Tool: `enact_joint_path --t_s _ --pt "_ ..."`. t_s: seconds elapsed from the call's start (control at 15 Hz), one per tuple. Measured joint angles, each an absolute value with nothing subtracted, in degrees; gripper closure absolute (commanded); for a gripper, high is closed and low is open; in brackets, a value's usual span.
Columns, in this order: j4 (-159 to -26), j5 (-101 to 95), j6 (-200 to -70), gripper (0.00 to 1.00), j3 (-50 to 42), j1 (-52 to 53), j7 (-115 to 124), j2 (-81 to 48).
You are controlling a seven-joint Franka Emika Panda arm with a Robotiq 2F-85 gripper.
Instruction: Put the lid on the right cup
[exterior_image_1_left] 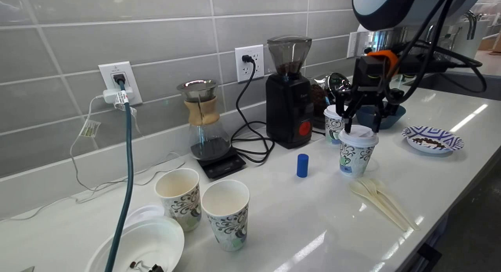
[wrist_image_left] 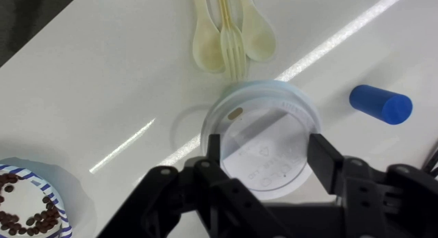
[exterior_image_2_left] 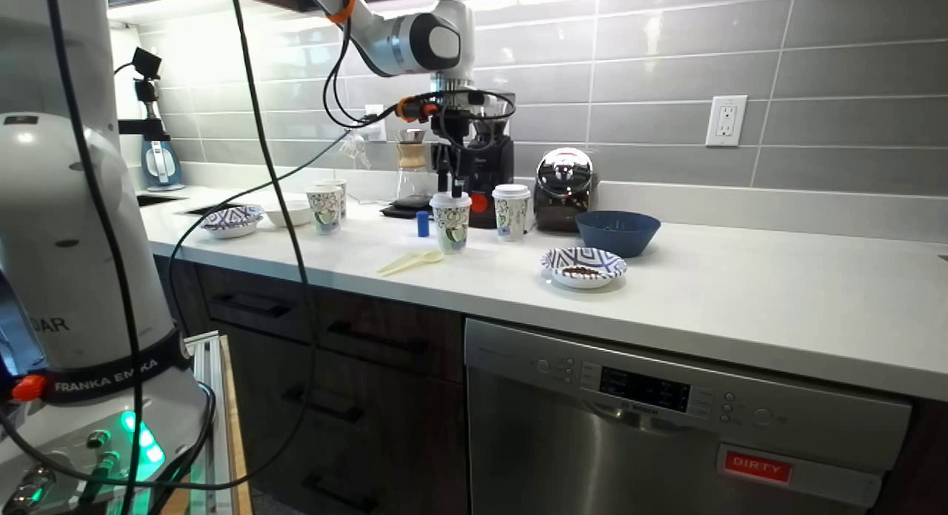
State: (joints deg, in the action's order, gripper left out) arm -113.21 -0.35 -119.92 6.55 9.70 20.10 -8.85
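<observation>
Wrist view: the claw [wrist_image_left: 264,145] straddles the lid [wrist_image_left: 261,137]; whether pinching it or merely spread, I cannot tell. Both exterior views show the lid on the right cup [exterior_image_1_left: 355,159], seemingly seated; perhaps only a press and withdrawal remain.

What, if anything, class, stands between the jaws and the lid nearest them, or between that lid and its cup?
Nothing visible does. The jaws stand apart on opposite sides of the lid; contact is unclear. It already sits atop the patterned cup, with nothing showing between them.
</observation>
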Motion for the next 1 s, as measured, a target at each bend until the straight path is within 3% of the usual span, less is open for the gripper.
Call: enact_joint_path --t_s 0.33,0.73,1.0 --pt "-113.53 -0.38 -120.62 0.39 6.46 9.67 20.06 -8.93" --pt "-113.56 -0.4 -120.68 0.3 6.39 9.65 20.05 -9.11" --pt "-113.64 -0.69 -120.68 0.3 6.26 9.65 20.02 -10.26"
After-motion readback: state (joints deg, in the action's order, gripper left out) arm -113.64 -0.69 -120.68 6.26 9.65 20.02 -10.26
